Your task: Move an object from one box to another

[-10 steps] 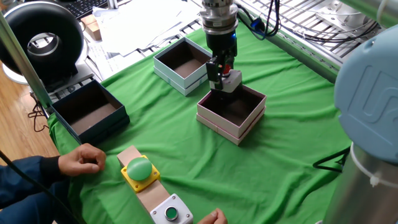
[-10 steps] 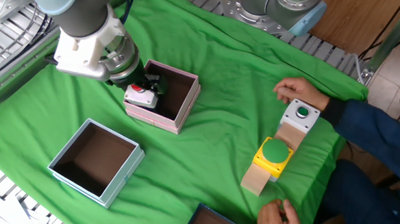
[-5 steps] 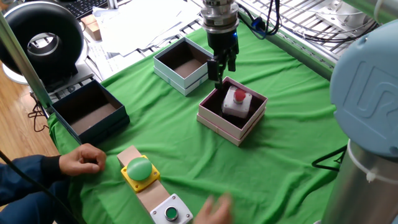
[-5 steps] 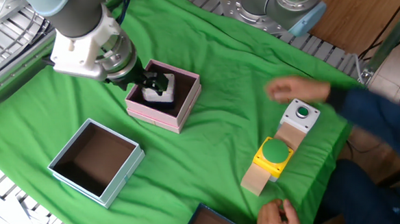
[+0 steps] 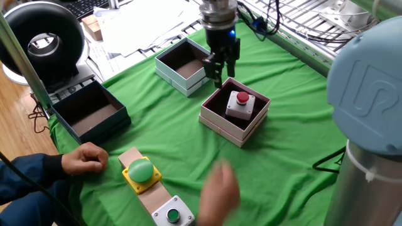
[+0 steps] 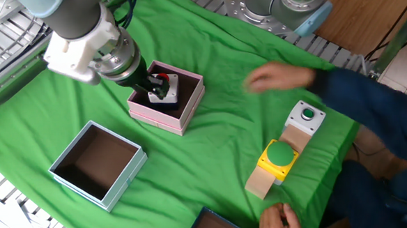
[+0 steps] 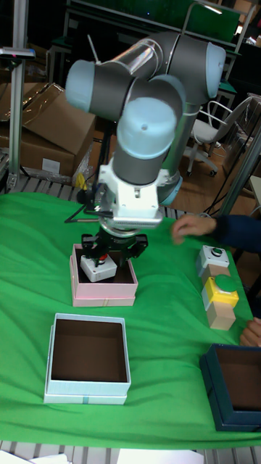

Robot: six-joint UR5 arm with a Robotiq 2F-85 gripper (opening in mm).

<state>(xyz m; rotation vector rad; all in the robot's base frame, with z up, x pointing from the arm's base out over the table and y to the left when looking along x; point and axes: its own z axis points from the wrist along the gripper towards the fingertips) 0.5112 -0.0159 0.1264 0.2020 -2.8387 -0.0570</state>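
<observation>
The light-grey switch housing with the red push button (image 5: 240, 104) (image 6: 168, 88) (image 7: 101, 266) rests inside the pale pink box (image 5: 220, 123) (image 6: 160, 119) (image 7: 103, 292). My gripper (image 5: 220, 66) (image 6: 151, 84) (image 7: 114, 249) hangs open just above the pink box's edge, toward the white box, its fingers apart and holding nothing. The white box (image 5: 168, 68) (image 6: 125, 179) (image 7: 87, 388), brown inside, stands beside the pink one with nothing in it.
A dark blue box (image 5: 120, 115) (image 7: 215, 397) holds nothing. A green dome button on a yellow base (image 5: 140, 171) (image 6: 280, 155) (image 7: 220, 288) and a grey housing with a small green button (image 5: 173, 215) (image 6: 307, 115) (image 7: 214, 256) stand near a person's hands (image 5: 219, 188) (image 6: 280, 77).
My gripper let go of the red-button switch inside the pink box, opened, and rose back toward the white box. A person's hand has swept in over the cloth.
</observation>
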